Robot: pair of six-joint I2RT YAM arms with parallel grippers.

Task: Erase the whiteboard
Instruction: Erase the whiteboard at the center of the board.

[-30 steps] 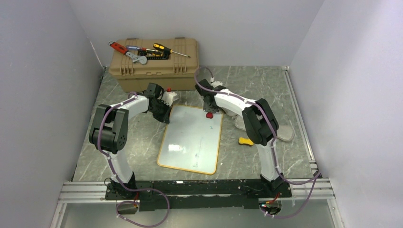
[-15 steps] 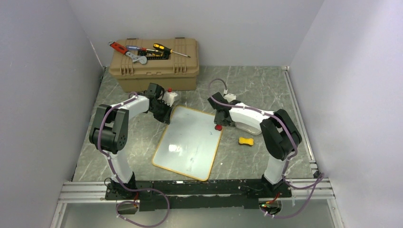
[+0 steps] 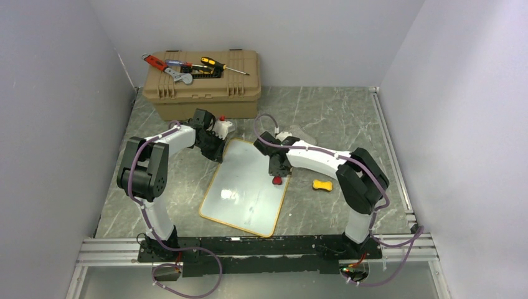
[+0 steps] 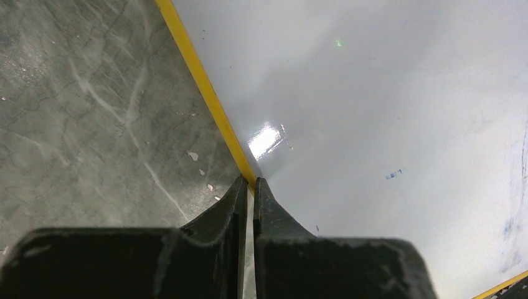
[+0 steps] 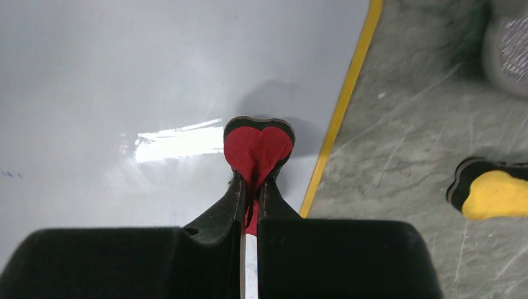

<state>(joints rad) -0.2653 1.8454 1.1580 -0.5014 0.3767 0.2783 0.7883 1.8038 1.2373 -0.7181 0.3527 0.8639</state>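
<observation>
- A grey-green marbled table (image 3: pixel 336 112) is seen, streaked with pale veins.
- It is closed in on three sides by plain, pale lilac walls (image 3: pixel 299 37).
- A tan toolbox (image 3: pixel 202 93) is set at the back left corner.
- A metal rail (image 3: pixel 112 250) is fixed along the near edge.
- Only soft shadows are thrown by the even light.

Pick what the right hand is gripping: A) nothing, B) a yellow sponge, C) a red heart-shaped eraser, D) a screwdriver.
C: the right hand is shut on the red heart-shaped eraser over the whiteboard, while the yellow piece lies loose on the table.
</observation>
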